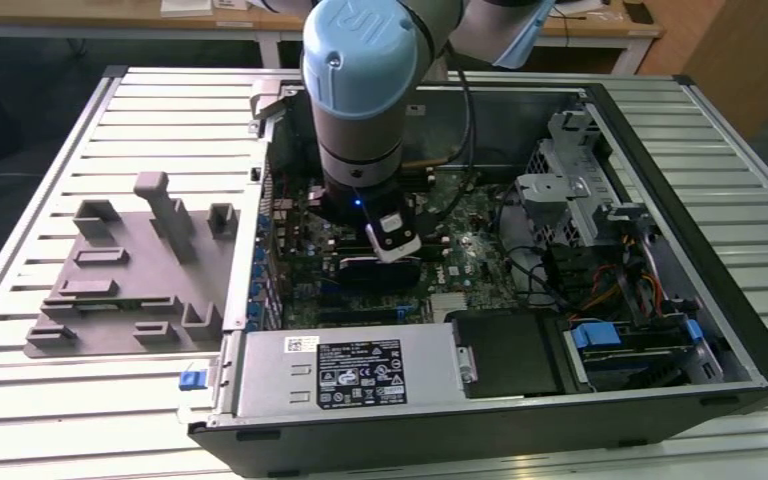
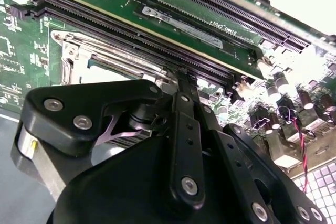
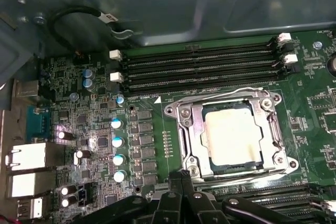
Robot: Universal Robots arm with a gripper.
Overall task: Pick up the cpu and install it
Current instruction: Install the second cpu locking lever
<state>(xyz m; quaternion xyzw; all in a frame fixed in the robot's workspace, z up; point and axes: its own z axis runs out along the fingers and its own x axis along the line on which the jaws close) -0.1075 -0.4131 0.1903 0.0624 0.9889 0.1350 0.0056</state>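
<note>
Your cpu [image 3: 233, 137] sat flat inside the socket frame [image 3: 185, 129] on the motherboard [image 3: 310, 119], in the first wrist view. Your gripper [image 3: 182, 178] hovered just beside the socket, jaws together and holding nothing, apart from the cpu.

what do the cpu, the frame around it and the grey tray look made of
The cpu: metal top, pale and matte, washed out by glare. The socket frame: bright bare metal, glinting on its edges and screws. The grey tray: probably plastic, with uniform dull grey molded blocks and no shine.
</note>
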